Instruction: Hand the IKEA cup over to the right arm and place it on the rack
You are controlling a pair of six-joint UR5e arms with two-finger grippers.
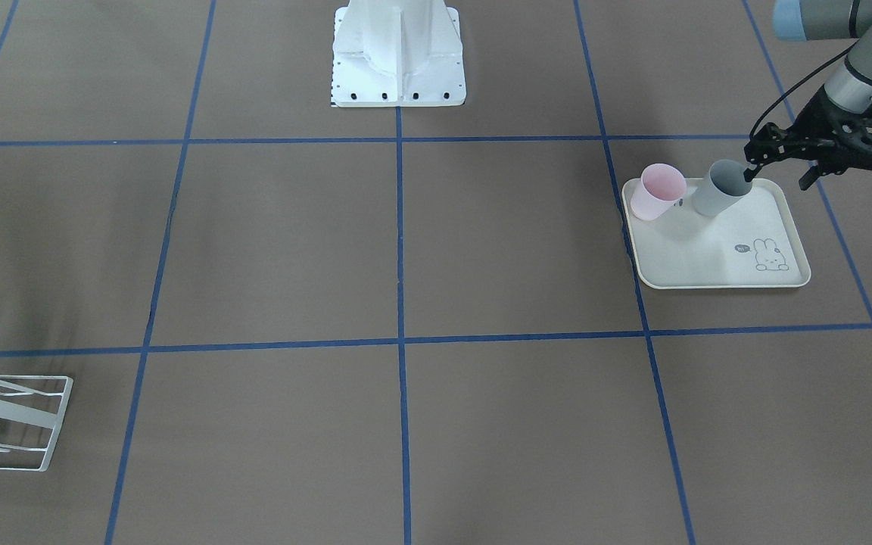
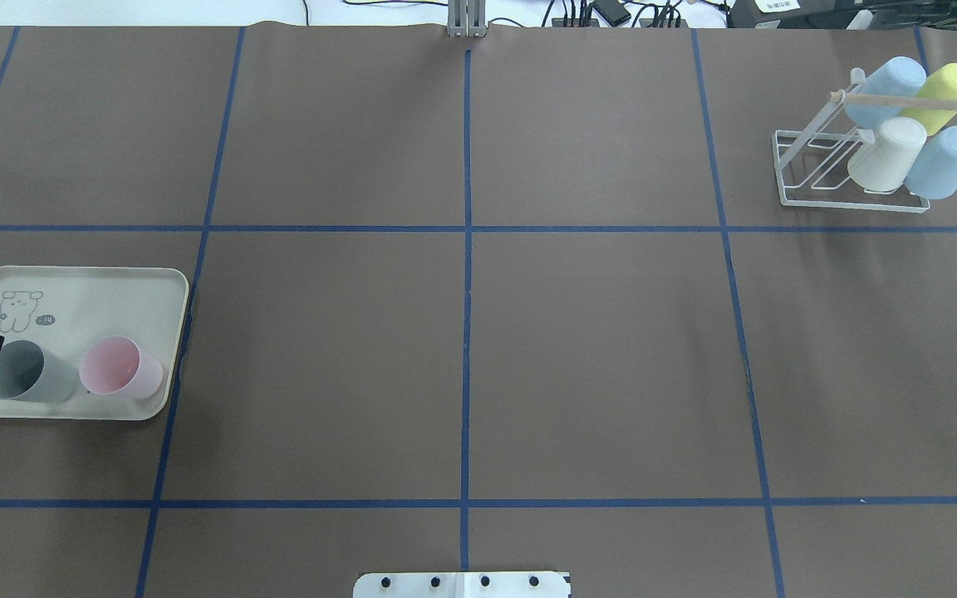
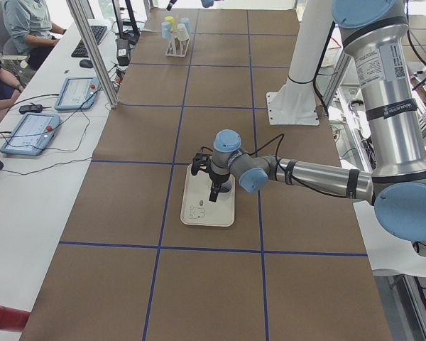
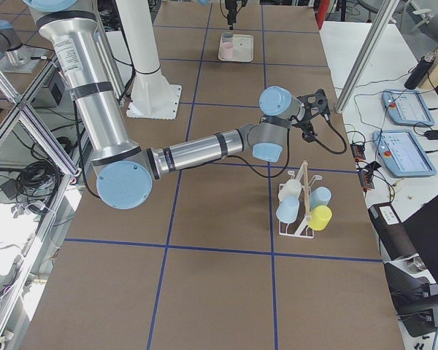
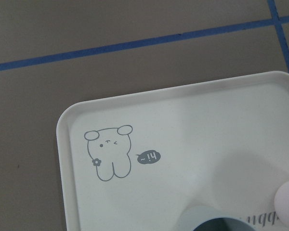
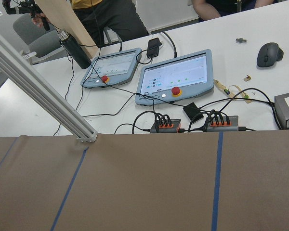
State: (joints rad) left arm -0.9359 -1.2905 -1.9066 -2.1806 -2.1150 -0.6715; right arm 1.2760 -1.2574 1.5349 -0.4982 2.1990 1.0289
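Observed: the left gripper hangs over the outer edge of the cream tray, its claw spread wide and holding nothing. One fingertip sits at the rim of the grey cup. Whether it is inside the mouth or only against the lip cannot be told. The other finger is outside the cup and clear of it.

Judgement: this stance suits a pinch on the cup wall, one finger on each side. That would leave the cup's body free for the second claw at the hand-over.

The grey cup stands mouth-up at the robot-side end of the tray, just beside the pink cup. The two are close but appear apart. Risk noted: a skewed closing or lift could nudge the pink neighbour.

The rack stands at the opposite end of the table, well apart from the tray, which is why a transfer is needed. It already carries four cups on its prongs, and room for another looks limited.

The right gripper hangs near the rack. It is wide open.

Judgement: the work is at the pick-up stage, and the grasp, hand-over and placing are not yet done
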